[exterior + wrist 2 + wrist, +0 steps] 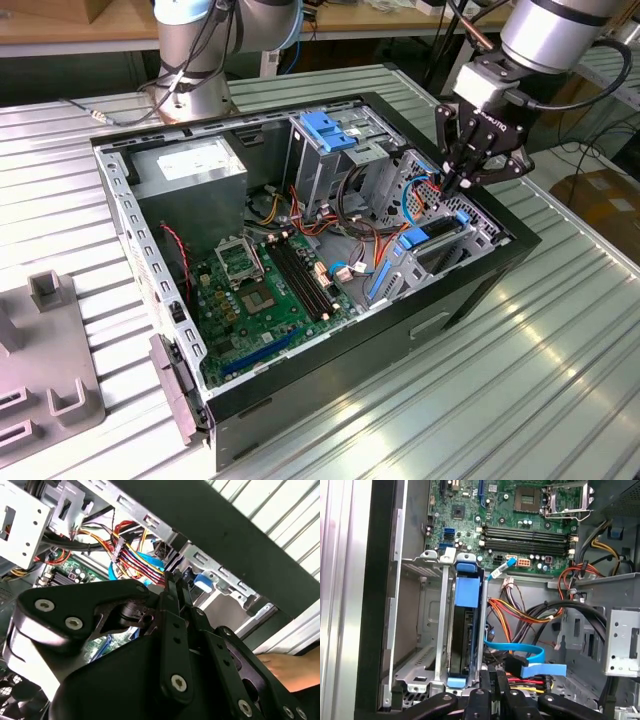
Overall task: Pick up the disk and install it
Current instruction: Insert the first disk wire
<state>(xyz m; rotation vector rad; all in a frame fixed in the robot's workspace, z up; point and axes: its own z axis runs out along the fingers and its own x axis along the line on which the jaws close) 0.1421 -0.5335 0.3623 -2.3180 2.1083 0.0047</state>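
Open computer case (pixel 300 250): lies on its side on a ribbed metal worktop (pixel 520 370), side panel off.

Circuit board (pixel 265 290): green, flat on the case floor, with dark memory slots and a bare processor socket.

Power supply (pixel 190 170): grey box in the corner of the case towards the exterior view's left.

Drive cage (pixel 325 140): tall, metal, blue latch on top, at the back of the case.

Disk (pixel 466 625): stands on edge in a metal bay by the case wall, blue rails along its edges; in the exterior view the bay sits at the case's right end.

Cables (pixel 520 612): red, yellow and orange bundle, plus a flat blue cable (pixel 530 660), just beside the disk bay.

Claw (pixel 470 182): black, nearly closed, holding something thin, beside the disk bay. In the first wrist view its fingertips (pixel 492 677) lie just beside the disk's end.
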